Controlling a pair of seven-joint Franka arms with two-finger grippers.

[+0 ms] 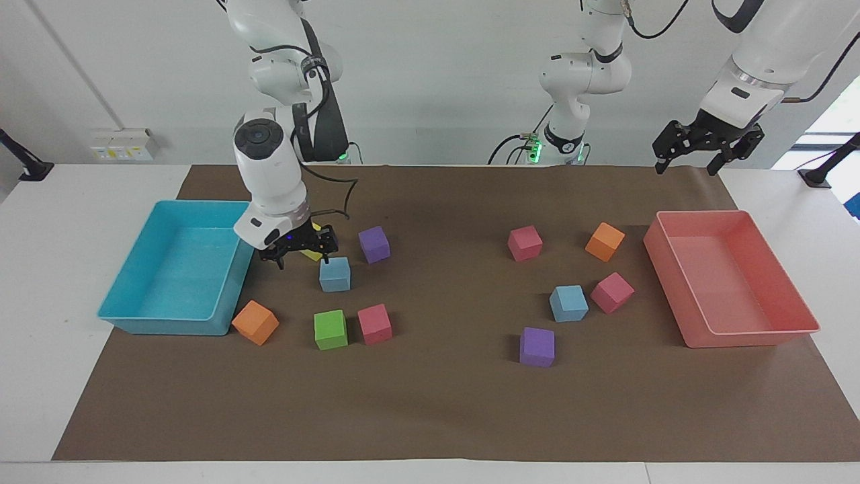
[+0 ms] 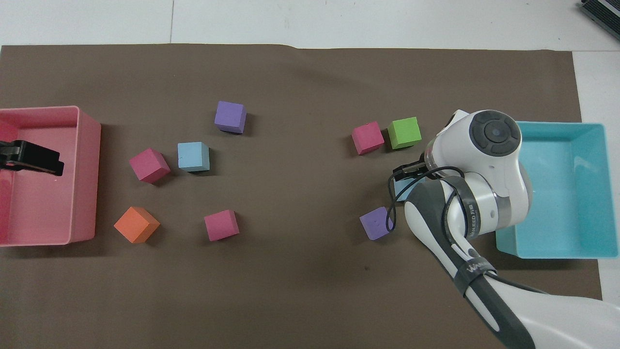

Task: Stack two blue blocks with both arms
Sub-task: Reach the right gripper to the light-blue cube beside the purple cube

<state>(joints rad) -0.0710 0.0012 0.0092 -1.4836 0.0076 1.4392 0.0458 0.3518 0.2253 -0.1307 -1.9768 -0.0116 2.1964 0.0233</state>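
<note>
One blue block lies near the cyan tray and is mostly covered by the right arm in the overhead view. The other blue block lies toward the left arm's end, beside a pink cube. My right gripper hangs open and low over the first blue block and not touching it. Only a black edge of the right gripper shows from overhead. My left gripper waits open, high over the pink tray.
A cyan tray stands at the right arm's end and a pink tray at the left arm's end. Purple, green, pink and orange cubes ring the first blue block. Pink and purple cubes flank the other.
</note>
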